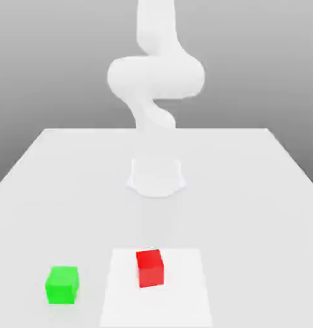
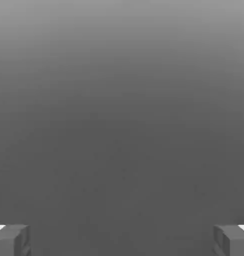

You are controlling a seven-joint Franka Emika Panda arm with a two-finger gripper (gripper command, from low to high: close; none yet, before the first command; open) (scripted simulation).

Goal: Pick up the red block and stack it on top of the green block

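The red block [image 1: 150, 268] is a small cube resting on the white table [image 1: 248, 192], near its front edge and slightly to the exterior view's left of centre. The green block [image 1: 62, 284], a cube of the same size, sits apart from it, farther to the exterior view's left. In the hand view my gripper [image 2: 122, 240] is open, its two grey fingertips [image 2: 11, 240] standing wide apart with nothing between them, facing a plain grey backdrop. The white arm [image 1: 155, 77] rises from its base behind the blocks and bends upward out of the picture.
The arm's round base [image 1: 156, 176] stands at the middle of the table. A paler rectangular patch [image 1: 178, 295] lies flat on the table under the red block. The table's edges run along both sides and the back.
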